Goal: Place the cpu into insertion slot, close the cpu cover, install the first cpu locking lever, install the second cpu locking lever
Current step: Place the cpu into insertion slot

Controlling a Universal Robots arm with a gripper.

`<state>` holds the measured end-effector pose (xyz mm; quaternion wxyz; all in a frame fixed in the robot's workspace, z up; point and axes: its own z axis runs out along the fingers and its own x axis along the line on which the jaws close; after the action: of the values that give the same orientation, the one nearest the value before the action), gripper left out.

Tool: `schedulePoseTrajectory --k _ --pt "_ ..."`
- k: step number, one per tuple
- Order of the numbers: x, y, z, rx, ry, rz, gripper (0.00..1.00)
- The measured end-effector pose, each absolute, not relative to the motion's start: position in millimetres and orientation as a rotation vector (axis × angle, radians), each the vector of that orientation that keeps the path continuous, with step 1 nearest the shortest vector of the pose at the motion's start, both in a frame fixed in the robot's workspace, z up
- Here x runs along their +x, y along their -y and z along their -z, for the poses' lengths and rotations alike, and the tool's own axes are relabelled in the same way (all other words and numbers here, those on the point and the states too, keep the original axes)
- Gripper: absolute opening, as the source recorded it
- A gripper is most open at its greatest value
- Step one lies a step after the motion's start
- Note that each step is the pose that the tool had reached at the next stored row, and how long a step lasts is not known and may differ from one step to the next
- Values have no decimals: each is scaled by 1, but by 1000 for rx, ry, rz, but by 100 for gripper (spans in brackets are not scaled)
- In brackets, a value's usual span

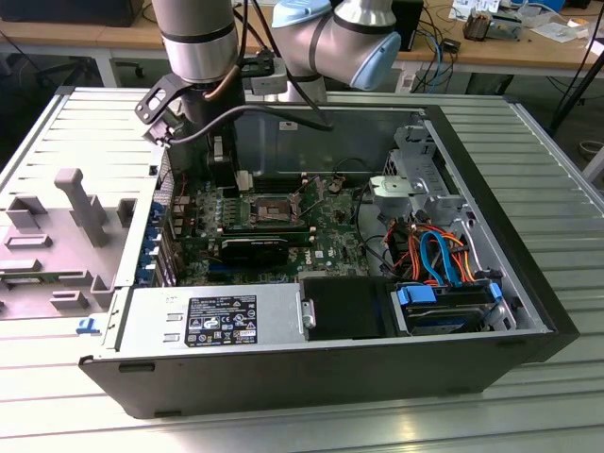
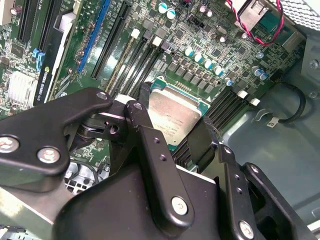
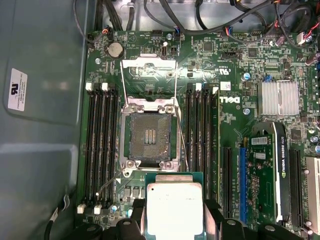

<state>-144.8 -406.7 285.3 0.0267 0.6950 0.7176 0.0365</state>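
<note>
**Chip gripped, socket lying open**

Exterior view: a grey tubular robot arm (image 1: 193, 38) reaches down into an open black-and-steel computer case (image 1: 528, 311), which lies on its side on a ribbed aluminium worktop (image 1: 283, 429). In the green circuit board (image 1: 330, 247) sits the insertion slot (image 1: 274, 209), a small square dark socket with a silver rim. A grey plastic fixture (image 1: 80, 203) lies at the exterior view's left. Wooden desks (image 1: 491, 52) strewn with cables stand behind. The arm's lower end is hard to make out inside the case.

Second wrist view: the matte black, bolted pincer (image 2: 172, 125) is clamped on the cpu (image 2: 172, 110), a small flat square chip with a brushed silver-grey top. One finger (image 2: 150, 145) presses on each opposite edge. Part of the chip hides behind the black linkage (image 2: 50, 145).

First wrist view: the cpu (image 3: 174, 202) is held near the slot (image 3: 148, 136) but not in it, and the slot's contact field lies bare. The cpu cover (image 3: 150, 75), a thin silver windowed frame, stands flipped open on the side of the slot away from the chip. One edge of the chip is cut off by the frame.
</note>
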Motion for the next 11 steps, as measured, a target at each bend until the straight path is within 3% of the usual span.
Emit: schedulePoseTrajectory --k 11 --pt "-148 407 -285 2147 -2217 -113 55"
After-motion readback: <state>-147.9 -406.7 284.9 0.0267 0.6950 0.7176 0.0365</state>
